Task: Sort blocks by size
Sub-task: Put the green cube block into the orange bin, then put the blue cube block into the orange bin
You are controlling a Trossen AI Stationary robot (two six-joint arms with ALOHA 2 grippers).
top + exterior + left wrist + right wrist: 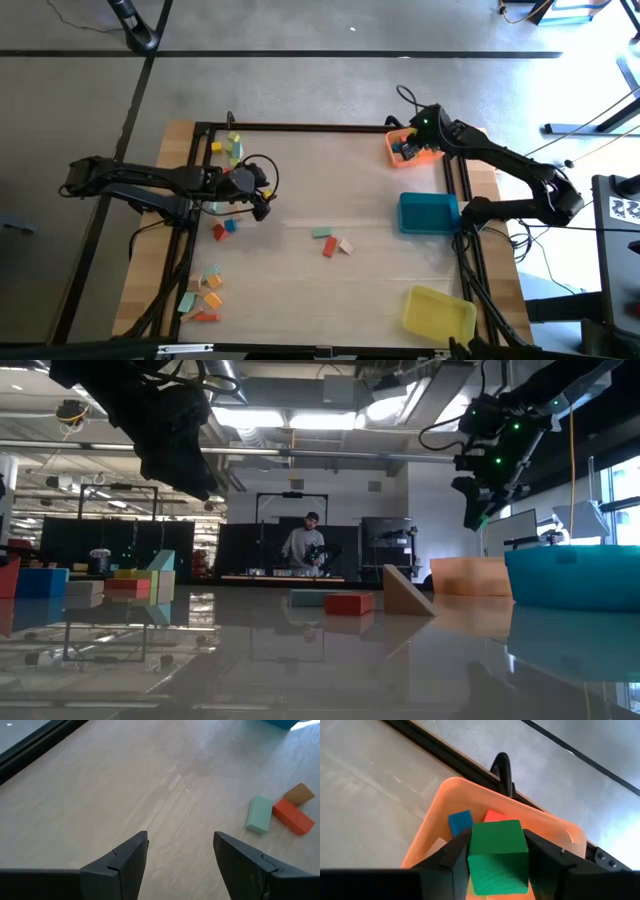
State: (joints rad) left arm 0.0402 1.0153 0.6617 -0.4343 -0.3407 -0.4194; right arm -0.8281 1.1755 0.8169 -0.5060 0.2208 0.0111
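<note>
floor (300, 30): grey | ceiling lights (290, 418): bright | background person (305, 545), possibly standing

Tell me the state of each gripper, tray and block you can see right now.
Left gripper: open, empty, above the table.
Right gripper: holding green block over orange tray.
Orange tray: has blue block and red block inside.
Blue tray: looks empty.
Yellow tray: looks empty.
</note>
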